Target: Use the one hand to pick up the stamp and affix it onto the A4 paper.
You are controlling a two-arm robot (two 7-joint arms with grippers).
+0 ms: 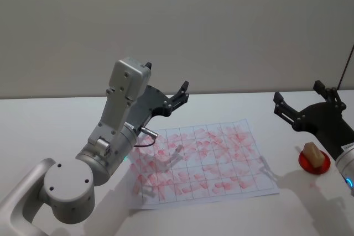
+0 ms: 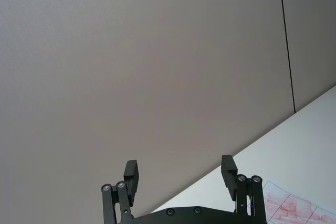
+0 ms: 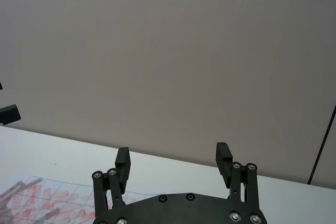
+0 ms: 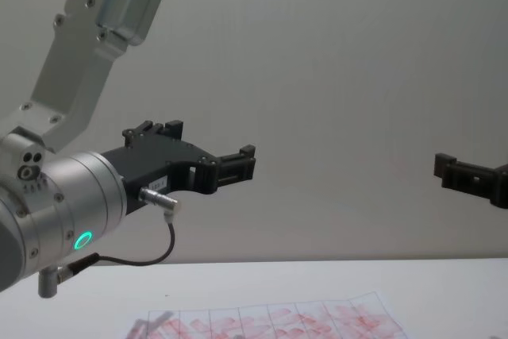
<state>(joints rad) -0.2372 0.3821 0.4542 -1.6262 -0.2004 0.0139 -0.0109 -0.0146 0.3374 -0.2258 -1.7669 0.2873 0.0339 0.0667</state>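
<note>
The beige wooden stamp block [image 1: 312, 153], at three o'clock of the gridded white paper [image 1: 210, 161], looked light and rigid, best pinched across its sides. The jaws of the right gripper [image 1: 298, 96] and the left gripper [image 1: 183, 92] stood apart.

Premises assessed as a robotics test laboratory. Grounds: a bare matt white worktop [image 1: 55, 120] runs beneath the left claw [image 1: 182, 95] and right claw [image 1: 298, 99]. Behind both stands a plain grey panelled wall [image 1: 221, 26] with one dark vertical seam [image 2: 286, 40]. Below and between the claws lies a white gridded paper sheet [image 1: 204, 158], its boxes filled with repeated smudgy red-pink stamp marks.
</note>
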